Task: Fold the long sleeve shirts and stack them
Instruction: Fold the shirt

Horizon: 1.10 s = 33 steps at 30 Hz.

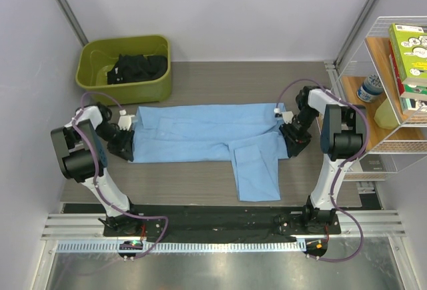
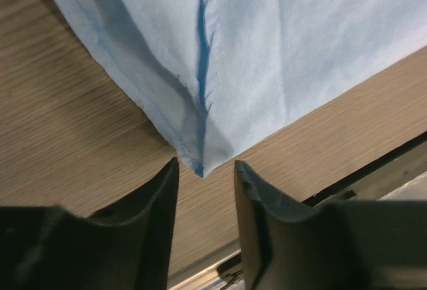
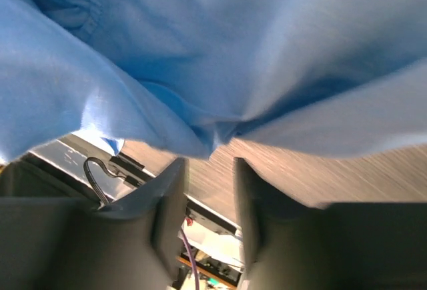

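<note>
Top external view: the wood-grain desk (image 1: 200, 180) fills the middle of the frame, and the light blue shirt (image 1: 200, 133) lies flat across it as a wide band running from centre left to centre right. One narrower panel of the shirt hangs down from its right half toward the lower centre of the frame. In the upper left stands an olive green bin (image 1: 93, 83) with dark cloth (image 1: 140, 67) heaped inside. A wire shelf (image 1: 393, 143) with books (image 1: 410, 50) is at the right edge.

The left gripper (image 1: 125, 145) sits at the shirt's left end, low on the desk. The right gripper (image 1: 288, 137) sits at the shirt's right end, just above where the hanging panel begins.

In the left wrist view the two dark fingers stand apart with a narrow gap between them and nothing in it. The shirt's hemmed corner comes down from the top of the frame, and its tip points into the gap from just above the fingertips. It is not pinched.

In the right wrist view the fingers are likewise parted by a narrow gap, with bare desk showing through it. A rumpled fold of the shirt fills the upper half of the frame. The fold bulges just above the fingertips, and no cloth is caught between them.
</note>
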Each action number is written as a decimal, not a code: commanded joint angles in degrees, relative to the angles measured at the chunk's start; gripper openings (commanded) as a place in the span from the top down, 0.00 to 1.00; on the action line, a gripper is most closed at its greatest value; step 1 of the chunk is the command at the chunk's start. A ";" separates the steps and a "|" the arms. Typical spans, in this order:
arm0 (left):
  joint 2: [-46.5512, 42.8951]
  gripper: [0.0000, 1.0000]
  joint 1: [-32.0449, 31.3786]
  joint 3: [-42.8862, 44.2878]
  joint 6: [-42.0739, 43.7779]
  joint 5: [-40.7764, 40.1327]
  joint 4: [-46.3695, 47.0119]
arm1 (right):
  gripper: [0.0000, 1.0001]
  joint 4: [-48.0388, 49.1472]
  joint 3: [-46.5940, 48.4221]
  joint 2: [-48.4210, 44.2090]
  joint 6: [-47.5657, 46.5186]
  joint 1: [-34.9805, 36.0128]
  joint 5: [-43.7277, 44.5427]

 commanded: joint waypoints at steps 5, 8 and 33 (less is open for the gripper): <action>-19.75 0.29 -1.63 8.92 7.19 18.11 -5.69 | 0.54 -5.62 10.40 -10.18 -6.38 -0.59 -1.60; -27.94 0.19 -9.09 7.63 7.39 15.93 2.08 | 0.56 -6.06 11.11 -12.38 -8.50 0.37 -7.39; 6.91 0.27 -65.19 25.01 -9.58 15.66 28.67 | 0.78 8.09 9.17 5.80 5.55 8.72 -20.60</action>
